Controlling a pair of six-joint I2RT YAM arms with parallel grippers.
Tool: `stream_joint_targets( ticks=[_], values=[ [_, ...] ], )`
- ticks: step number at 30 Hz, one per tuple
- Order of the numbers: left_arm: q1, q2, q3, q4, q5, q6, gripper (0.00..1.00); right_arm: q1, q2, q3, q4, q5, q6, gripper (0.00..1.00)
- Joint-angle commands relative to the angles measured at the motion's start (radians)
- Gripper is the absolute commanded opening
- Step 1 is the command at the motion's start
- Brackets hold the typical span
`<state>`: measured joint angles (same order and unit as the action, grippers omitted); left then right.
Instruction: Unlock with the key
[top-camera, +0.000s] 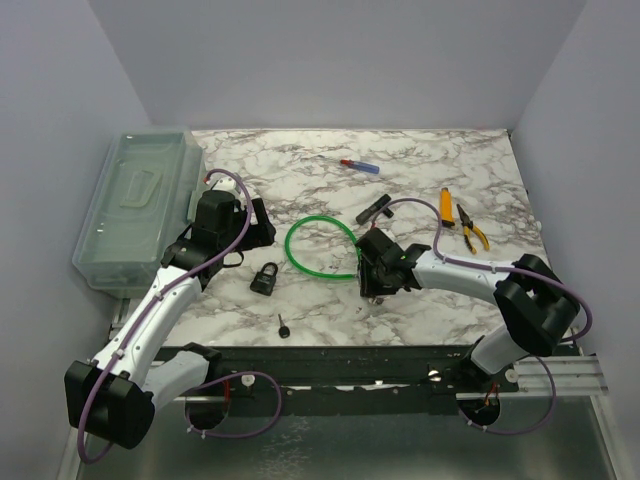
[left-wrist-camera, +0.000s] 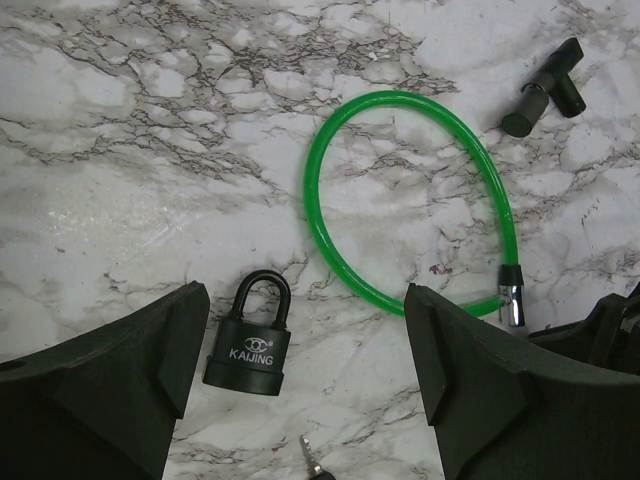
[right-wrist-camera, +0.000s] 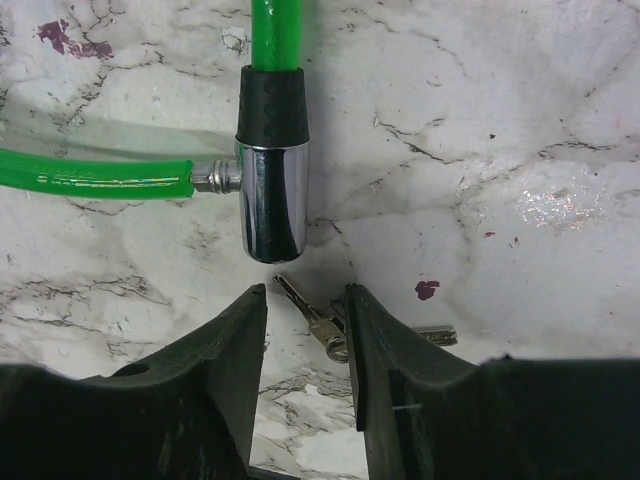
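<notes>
A black KAIJING padlock (left-wrist-camera: 250, 345) lies on the marble table (top-camera: 320, 310), also in the top view (top-camera: 265, 277), with a small black-headed key (top-camera: 284, 326) just near of it; only its tip (left-wrist-camera: 312, 460) shows in the left wrist view. My left gripper (left-wrist-camera: 305, 370) hovers open above the padlock, which sits by its left finger. A green cable lock (top-camera: 320, 245) ends in a chrome cylinder (right-wrist-camera: 273, 195). My right gripper (right-wrist-camera: 305, 310) is low and open, with its jaws either side of a ring of silver keys (right-wrist-camera: 325, 325) lying just below the cylinder.
A clear plastic box (top-camera: 135, 205) stands at the left edge. A black T-shaped tool (top-camera: 373, 208), a red-and-blue screwdriver (top-camera: 358, 165), an orange-handled tool (top-camera: 446, 205) and yellow pliers (top-camera: 470, 225) lie at the back and right.
</notes>
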<state>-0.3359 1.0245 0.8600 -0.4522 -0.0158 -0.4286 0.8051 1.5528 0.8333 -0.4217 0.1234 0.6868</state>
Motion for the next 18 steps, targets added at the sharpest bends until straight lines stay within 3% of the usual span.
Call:
stream_joint_targets(
  ticks=[1, 9, 18],
  values=[
    [-0.005, 0.004, 0.028, 0.001, 0.006, 0.007, 0.86, 0.008, 0.018, 0.016, -0.082, 0.018, -0.052, 0.45],
    [-0.005, 0.009, 0.030, 0.001, 0.004, 0.008, 0.86, 0.008, -0.002, 0.003, -0.089, -0.019, -0.127, 0.47],
    [-0.005, 0.017, 0.030, 0.002, 0.003, 0.008, 0.86, 0.017, 0.052, 0.001, -0.059, -0.055, -0.157, 0.38]
  ],
)
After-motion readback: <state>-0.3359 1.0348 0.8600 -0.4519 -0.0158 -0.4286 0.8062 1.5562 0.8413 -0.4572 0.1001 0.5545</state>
